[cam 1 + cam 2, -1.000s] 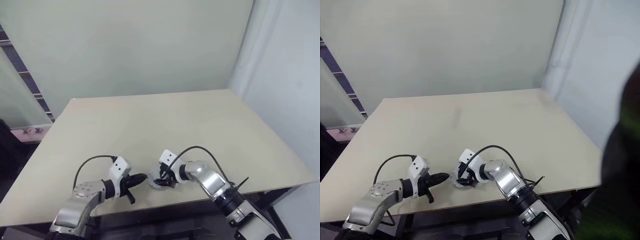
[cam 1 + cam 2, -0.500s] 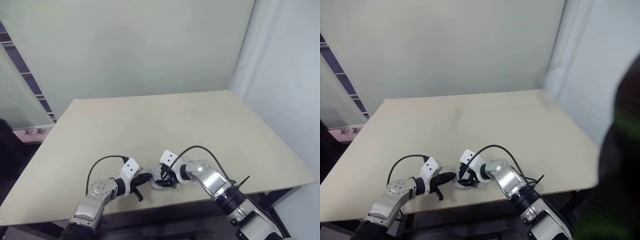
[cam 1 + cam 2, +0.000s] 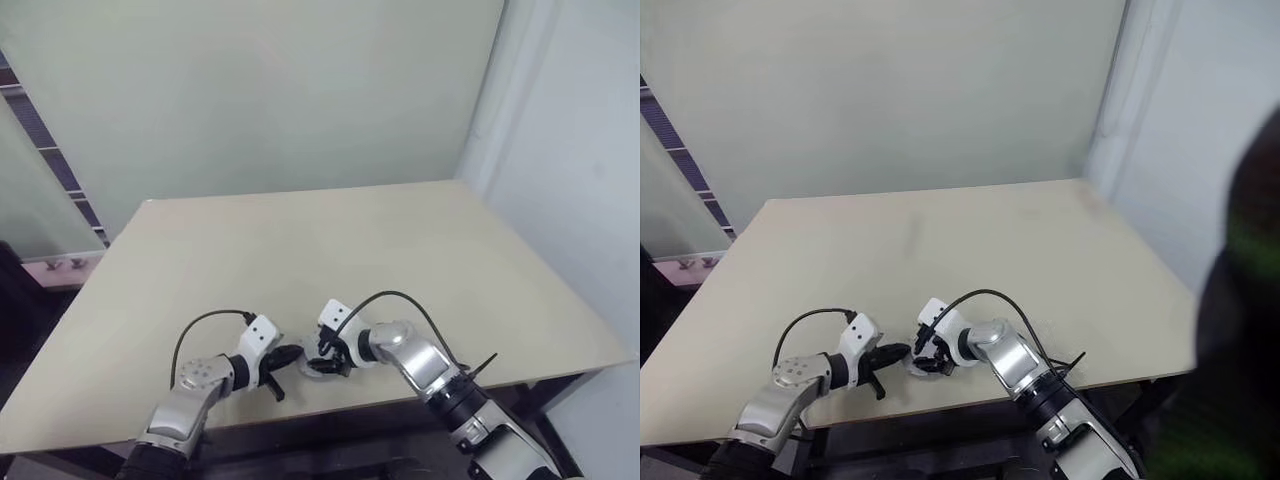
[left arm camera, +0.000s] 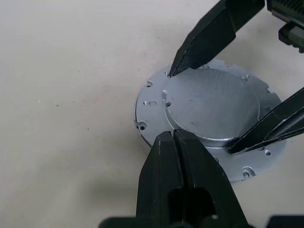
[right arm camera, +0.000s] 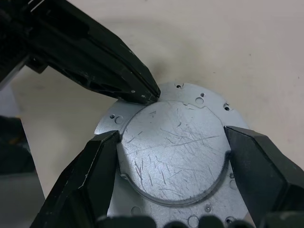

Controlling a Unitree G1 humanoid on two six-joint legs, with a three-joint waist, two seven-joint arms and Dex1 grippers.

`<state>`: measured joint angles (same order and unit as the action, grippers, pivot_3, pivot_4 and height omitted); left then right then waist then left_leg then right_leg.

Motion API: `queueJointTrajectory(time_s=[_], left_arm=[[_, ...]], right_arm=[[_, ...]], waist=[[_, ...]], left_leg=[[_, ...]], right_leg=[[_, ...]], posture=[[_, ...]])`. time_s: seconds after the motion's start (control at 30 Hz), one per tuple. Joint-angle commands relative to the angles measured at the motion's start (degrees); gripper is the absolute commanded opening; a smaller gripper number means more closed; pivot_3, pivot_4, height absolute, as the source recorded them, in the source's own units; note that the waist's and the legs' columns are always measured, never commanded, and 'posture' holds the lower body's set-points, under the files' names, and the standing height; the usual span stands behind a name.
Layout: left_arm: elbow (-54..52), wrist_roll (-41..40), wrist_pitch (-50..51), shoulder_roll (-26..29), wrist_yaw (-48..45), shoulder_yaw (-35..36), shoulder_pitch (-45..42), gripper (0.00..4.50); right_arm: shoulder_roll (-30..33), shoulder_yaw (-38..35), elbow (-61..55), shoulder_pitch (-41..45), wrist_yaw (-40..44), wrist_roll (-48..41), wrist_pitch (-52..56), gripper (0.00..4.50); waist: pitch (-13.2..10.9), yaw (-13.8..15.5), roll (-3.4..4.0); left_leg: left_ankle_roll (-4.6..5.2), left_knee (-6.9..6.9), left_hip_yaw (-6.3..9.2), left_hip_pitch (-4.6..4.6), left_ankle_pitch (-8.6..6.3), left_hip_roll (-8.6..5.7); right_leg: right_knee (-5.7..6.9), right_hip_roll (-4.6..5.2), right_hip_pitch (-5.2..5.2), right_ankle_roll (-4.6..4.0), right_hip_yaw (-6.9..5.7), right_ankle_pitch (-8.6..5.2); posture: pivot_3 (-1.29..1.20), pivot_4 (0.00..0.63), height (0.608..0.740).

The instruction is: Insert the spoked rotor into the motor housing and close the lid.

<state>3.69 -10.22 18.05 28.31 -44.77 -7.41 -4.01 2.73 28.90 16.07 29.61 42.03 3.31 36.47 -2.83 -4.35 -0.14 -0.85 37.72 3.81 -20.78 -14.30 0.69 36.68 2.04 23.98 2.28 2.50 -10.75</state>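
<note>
Down at the near edge of the beige table [image 3: 330,250], both grippers meet over one flat, round silver metal part [image 4: 209,116]. It lies flat on the tabletop, a scratched raised disc in its middle ringed by a flange with small holes and notches. Whether this is the closed lid over the motor housing or another face of the assembly is hard to tell, since no windings or spokes show from these angles.

The right gripper [image 5: 171,156] reaches in from the right with its jaws spread wide, one black finger [image 5: 90,175] at each side of the raised middle disc. In the right wrist view the two fingers stand against the step of that disc, so they seem to bracket it; firm contact cannot be confirmed.

The left gripper [image 4: 175,137] comes in from the left, jaws pressed together into a single black point. In the left wrist view its tip sits at the rim of the flange on the side nearest it, and in the right wrist view the same tip rests at the edge where flange meets raised disc. Its jaws hold nothing between them.

A pale green wall [image 3: 250,90] rises behind the table's far edge.
</note>
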Motion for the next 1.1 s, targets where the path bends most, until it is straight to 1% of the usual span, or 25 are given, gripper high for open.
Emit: queueJointTrajectory(time_s=[0.03,0.17,0.43,0.6,0.67,0.9,1.1], left_arm=[[-0.96,-1.97,0.62,0.06,0.1,2.81,-0.92,0.0],[-1.76,-4.21,1.95,-0.04,0.48,5.41,-1.01,0.0],[-3.29,-5.36,3.62,1.58,-0.14,6.86,0.26,0.0],[-5.53,-6.3,5.66,1.92,-0.53,7.39,1.47,0.0],[-6.29,-7.14,6.57,2.84,-1.59,7.96,2.5,0.0],[-7.86,-8.07,8.52,6.83,-4.17,8.54,5.72,0.0],[-7.53,-7.92,7.62,6.25,-3.53,8.35,5.94,0.0]], right_arm=[[-1.05,-2.07,-0.08,0.29,-1.52,-1.25,1.53,3.3],[-1.17,-1.72,-0.11,0.23,-2.93,-0.7,1.58,3.3],[-0.78,0.66,-0.05,-0.6,-4.84,1.19,1.6,3.3],[-1.04,1.21,0.38,-0.61,-6.14,1.72,1.85,3.3],[-1.08,1.66,0.55,-0.67,-6.54,1.93,1.85,3.3],[-0.61,2.9,0.84,-0.38,-5.99,1.91,2.31,3.3],[0.3,3.78,0.6,-0.09,-5.07,1.89,2.69,3.3]], waist=[[0.0,-0.03,0.0],[0.0,-0.05,-0.02],[-0.01,-0.31,-0.01],[-0.01,-0.36,-0.01],[-0.01,-0.39,-0.01],[-0.03,-1.08,0.02],[-0.03,-1.12,0.02]], left_leg=[[0.0,-0.01,0.0,-0.01,0.0,0.0],[0.01,-0.12,-0.01,-0.04,0.0,0.01],[0.0,-0.18,0.01,-0.03,0.0,0.01],[-0.19,-0.18,0.04,-0.03,-0.11,0.01],[-0.2,-0.19,0.04,-0.02,-0.12,0.01],[-0.21,-0.36,0.06,0.0,-0.12,0.0],[-0.22,-0.45,0.06,0.0,-0.13,0.0]], right_leg=[[0.0,0.0,0.02,0.0,0.0,0.0],[0.0,0.0,0.12,0.0,0.0,0.0],[0.0,-0.02,0.23,0.0,0.0,0.0],[-0.01,-0.02,0.29,0.0,-0.01,0.0],[-0.01,-0.02,0.29,0.0,-0.01,0.0],[-0.04,0.0,0.33,-0.03,-0.02,-0.02],[-0.09,0.0,0.35,-0.04,-0.02,-0.02]], posture=[[0.0,0.0,0.74],[0.0,0.0,0.74],[0.0,0.0,0.74],[0.0,0.0,0.74],[0.0,0.0,0.74],[0.0,0.0,0.74],[0.0,0.0,0.74]])
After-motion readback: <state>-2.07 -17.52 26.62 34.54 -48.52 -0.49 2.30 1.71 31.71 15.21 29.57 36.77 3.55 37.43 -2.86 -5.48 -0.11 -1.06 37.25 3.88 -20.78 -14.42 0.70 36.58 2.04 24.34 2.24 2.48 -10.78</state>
